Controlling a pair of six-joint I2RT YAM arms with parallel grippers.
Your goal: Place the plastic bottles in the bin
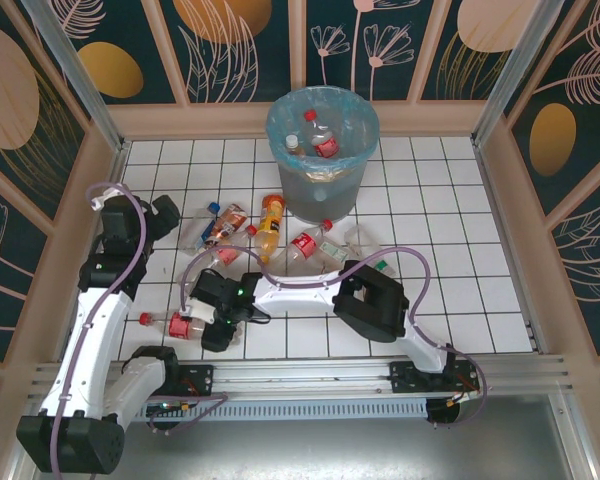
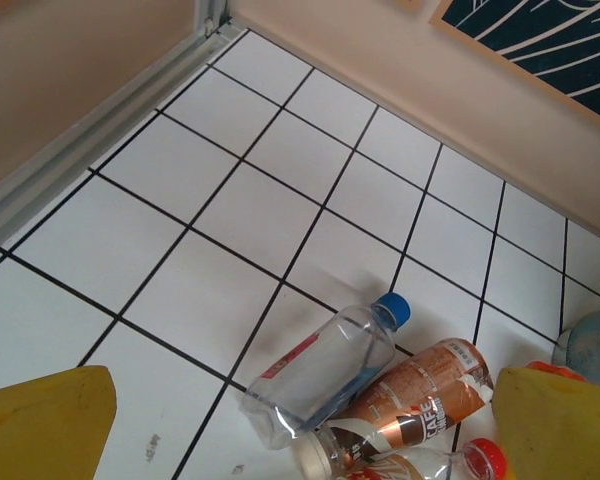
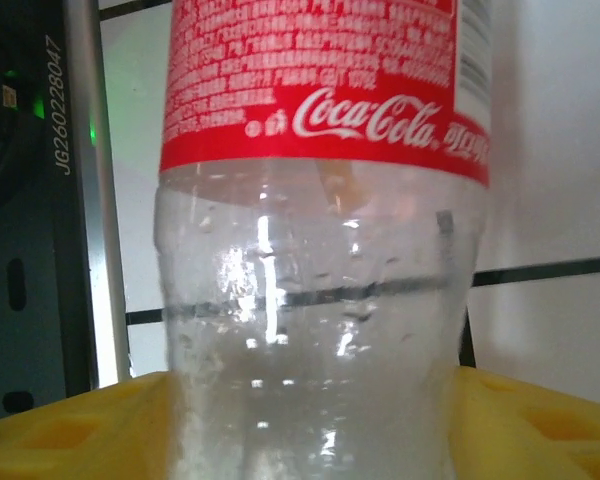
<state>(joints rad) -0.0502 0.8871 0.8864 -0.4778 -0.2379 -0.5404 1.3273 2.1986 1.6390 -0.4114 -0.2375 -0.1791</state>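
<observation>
The bin (image 1: 323, 190), grey with a light-blue liner, stands at the back and holds two red-labelled bottles (image 1: 325, 141). My right gripper (image 1: 202, 322) (image 3: 310, 400) is low at the front left, its yellow fingers (image 3: 70, 425) pressed on both sides of a clear Coca-Cola bottle (image 3: 320, 250) (image 1: 180, 325) lying on the tiles. My left gripper (image 1: 165, 215) (image 2: 300, 430) hangs open above a blue-capped clear bottle (image 2: 325, 375), a brown-labelled bottle (image 2: 430, 395) and a red-capped one (image 2: 485, 458). More plastic bottles lie mid-table: an orange one (image 1: 270, 225), a red-labelled one (image 1: 305, 245), a green-capped one (image 1: 365, 262).
Aluminium posts and patterned wall panels (image 1: 230, 40) enclose the white tiled table (image 1: 450, 230). The left wall rail (image 2: 90, 120) runs close to the left gripper. The right arm's forearm (image 1: 310, 290) stretches across the front in front of the bottle cluster.
</observation>
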